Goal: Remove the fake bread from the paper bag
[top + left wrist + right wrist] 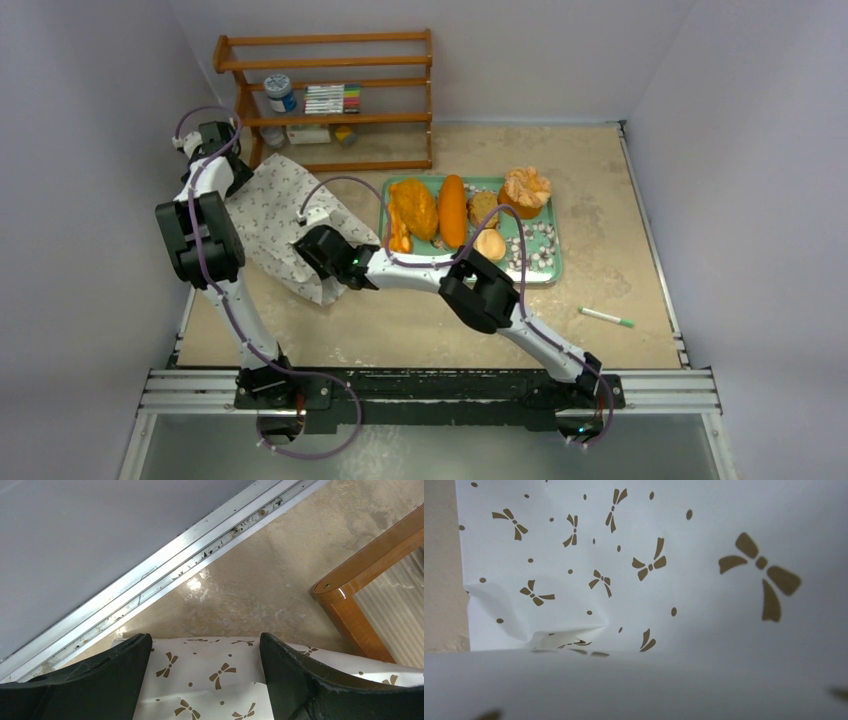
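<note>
Beneath my left gripper (205, 645) lay the far edge of the large white paper bag (210, 680). It was smooth and faintly glossy, printed with small brown winged motifs and dots. My two black, curved fingers (100, 680) stood wide apart, one at either side of that edge, clasping nothing. Beyond them ran the mottled tan table (260, 580) and a scuffed aluminium rail (165, 580). To their right was the rounded corner of a varnished wooden shelf (350, 610).

My right gripper (318, 245) sat at the bag's near end. Its camera met only creased, dented paper at close range, so I could not tell how its jaws stood.

To the right of that gripper, outside the bag, the fake bread (452, 200) rested on a green floral tray (545, 270). It was a broad lumpy golden loaf (413, 205), a long smooth orange loaf (452, 225), a brown seeded slice, a small round bun and a pale ruffled round pastry (526, 187).
</note>
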Available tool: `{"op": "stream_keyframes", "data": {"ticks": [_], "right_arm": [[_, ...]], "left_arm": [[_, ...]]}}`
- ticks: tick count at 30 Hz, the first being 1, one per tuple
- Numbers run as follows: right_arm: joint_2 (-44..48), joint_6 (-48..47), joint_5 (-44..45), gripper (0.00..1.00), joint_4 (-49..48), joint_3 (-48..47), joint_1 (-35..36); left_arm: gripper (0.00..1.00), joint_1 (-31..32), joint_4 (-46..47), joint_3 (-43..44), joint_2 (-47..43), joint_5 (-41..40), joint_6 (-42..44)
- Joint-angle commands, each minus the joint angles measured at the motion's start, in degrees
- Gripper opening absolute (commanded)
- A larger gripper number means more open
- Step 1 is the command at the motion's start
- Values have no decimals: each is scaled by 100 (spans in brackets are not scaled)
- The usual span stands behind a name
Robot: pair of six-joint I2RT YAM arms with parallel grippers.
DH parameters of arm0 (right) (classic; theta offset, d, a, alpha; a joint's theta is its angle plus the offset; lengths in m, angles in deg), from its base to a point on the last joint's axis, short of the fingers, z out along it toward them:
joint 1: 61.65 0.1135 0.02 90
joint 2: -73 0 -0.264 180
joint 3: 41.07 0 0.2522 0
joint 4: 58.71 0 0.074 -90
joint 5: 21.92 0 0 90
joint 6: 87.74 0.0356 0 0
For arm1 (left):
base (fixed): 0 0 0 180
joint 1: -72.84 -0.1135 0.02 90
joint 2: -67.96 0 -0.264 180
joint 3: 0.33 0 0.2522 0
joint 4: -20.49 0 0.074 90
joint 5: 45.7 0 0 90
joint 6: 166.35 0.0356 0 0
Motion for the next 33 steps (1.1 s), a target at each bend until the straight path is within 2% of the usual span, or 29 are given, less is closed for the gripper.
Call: {"op": "stream_keyframes", "data": {"ticks": [1,4,7,8,11,15,25,33], "right_arm": [[-328,29,401,52,91,-559,-223],[-456,61,359,51,180,-745,-306],[-462,124,334,45,184,-666,-347],[-444,143,327,42,160,-589,-352],[-305,190,332,20,39,-310,-353],[-22,200,392,8,-67,62,-354],[1203,131,238,3,-250,1572,-349],[2214,-119,125,3,143,2195,-335]], "left_arm": [[80,162,-365,93,77,312,233],[80,166,-364,66,66,337,225],[79,167,-348,53,67,394,215],[79,170,-344,54,67,410,207],[79,174,-332,30,49,435,184],[79,172,-327,16,1,417,185],[82,175,-327,56,-222,139,-31],[84,172,-136,24,-650,-45,-268]]}}
